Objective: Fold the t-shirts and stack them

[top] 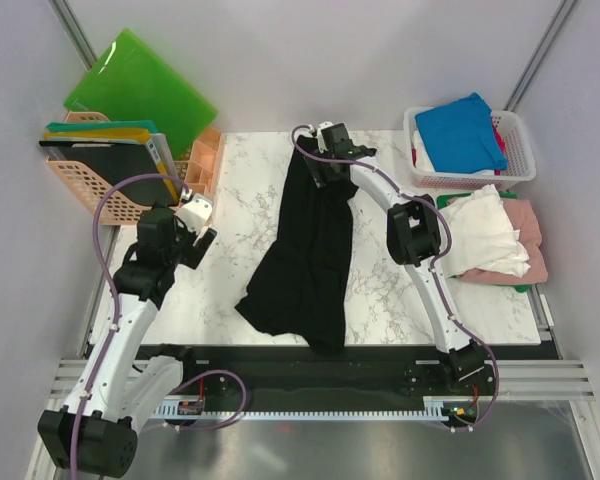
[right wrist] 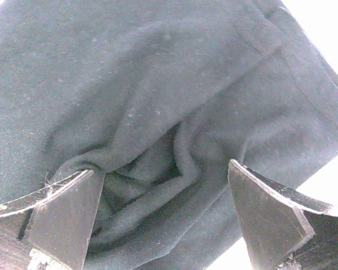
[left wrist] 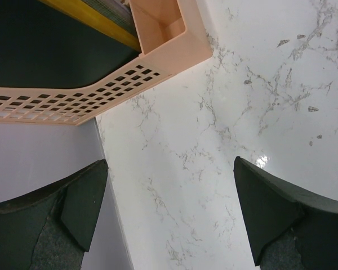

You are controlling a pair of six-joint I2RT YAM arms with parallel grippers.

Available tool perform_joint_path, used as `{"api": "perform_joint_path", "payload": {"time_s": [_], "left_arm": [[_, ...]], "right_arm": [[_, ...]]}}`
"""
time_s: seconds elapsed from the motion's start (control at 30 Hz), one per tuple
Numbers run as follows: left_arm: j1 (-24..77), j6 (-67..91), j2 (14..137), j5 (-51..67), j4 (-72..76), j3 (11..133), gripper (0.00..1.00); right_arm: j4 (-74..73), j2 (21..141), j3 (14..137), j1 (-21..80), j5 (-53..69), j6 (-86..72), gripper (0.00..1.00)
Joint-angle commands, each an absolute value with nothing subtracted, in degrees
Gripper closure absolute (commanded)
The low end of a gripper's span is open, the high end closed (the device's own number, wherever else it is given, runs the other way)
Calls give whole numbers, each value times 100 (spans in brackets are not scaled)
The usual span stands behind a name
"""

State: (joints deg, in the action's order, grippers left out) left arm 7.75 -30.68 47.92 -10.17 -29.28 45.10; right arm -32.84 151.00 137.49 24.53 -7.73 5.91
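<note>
A large black t-shirt (top: 310,255) lies rumpled lengthwise down the middle of the marble table (top: 230,290). My right gripper (top: 318,172) is at its far end, pointing down onto it. In the right wrist view the right gripper (right wrist: 162,169) stands open, its jaws wide apart, with a bunched fold of the black t-shirt (right wrist: 158,101) between and beyond the fingers. My left gripper (top: 196,232) hovers open at the table's left side, apart from the shirt. The left gripper (left wrist: 170,169) has only bare marble between its fingers. A blue t-shirt (top: 462,130) lies in a white basket; white (top: 485,235) and pink (top: 532,235) ones lie at the right.
The white basket (top: 520,165) stands at the back right. An orange basket (top: 85,180) with folders stands at the back left, also seen as the orange basket (left wrist: 129,79) close to my left gripper. Green plastic boards (top: 140,85) lean behind it. Small orange compartments form part of its side.
</note>
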Motion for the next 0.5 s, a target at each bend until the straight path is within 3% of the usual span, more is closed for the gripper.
{"api": "perform_joint_path", "payload": {"time_s": [0.0,0.47], "left_arm": [[703,-2944,4895,-905,-2909,4570,0],[650,-2821,4878,-651,-2944,4439,0]], "right_arm": [[-2770,15451,13834,2400,-1353,695,2],[-1250,14398,12605,2391,-1398,580,2]]}}
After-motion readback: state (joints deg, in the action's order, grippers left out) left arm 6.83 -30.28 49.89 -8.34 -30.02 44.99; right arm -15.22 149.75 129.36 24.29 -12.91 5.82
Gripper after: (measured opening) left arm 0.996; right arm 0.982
